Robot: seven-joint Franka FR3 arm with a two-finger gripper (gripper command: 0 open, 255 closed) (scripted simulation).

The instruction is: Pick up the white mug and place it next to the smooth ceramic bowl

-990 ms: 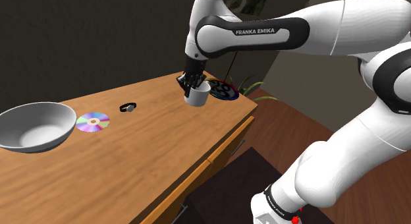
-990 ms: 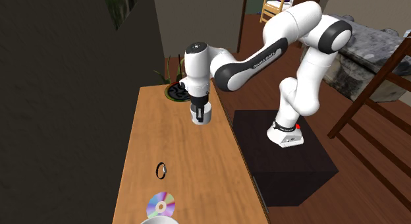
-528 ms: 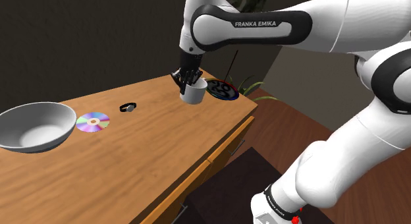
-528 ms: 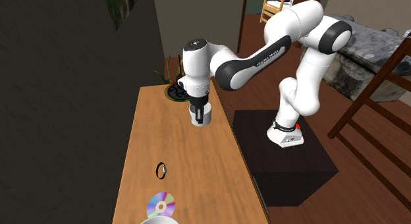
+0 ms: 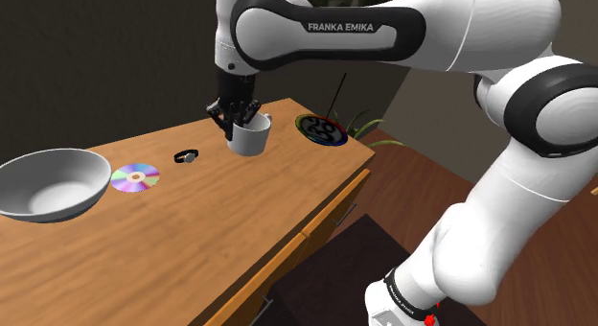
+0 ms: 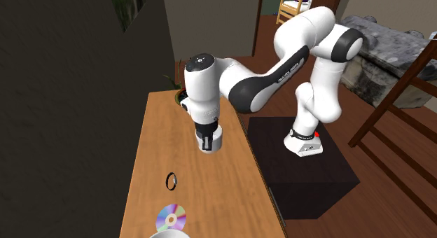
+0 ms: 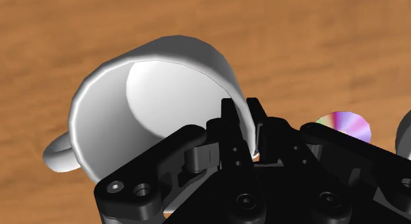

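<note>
A white mug (image 5: 252,138) hangs tilted above the wooden table (image 5: 192,238), with my black gripper (image 5: 234,116) shut on its rim. In the wrist view one finger sits inside the mug (image 7: 151,91) and the other outside its wall, the gripper (image 7: 242,124) pinching it; the handle points away to the side. The grey bowl (image 5: 48,185) rests at the table's far end, on the shoulder view's left, well apart from the mug. In the second exterior view the mug (image 6: 209,140) is over the table's middle and the bowl's rim (image 6: 170,234) peeks in at the bottom edge.
A shiny CD (image 5: 135,176) lies beside the bowl, and a small black ring (image 5: 186,156) between it and the mug. A dark round perforated disc (image 5: 322,130) lies near the table's corner. The table's front edge (image 5: 287,252) has drawers; the dark stand (image 6: 308,166) is beside it.
The arm has carried the mug toward the shoulder view's left, away from the dark disc and closer to the ring and bowl. The grip stayed shut.
</note>
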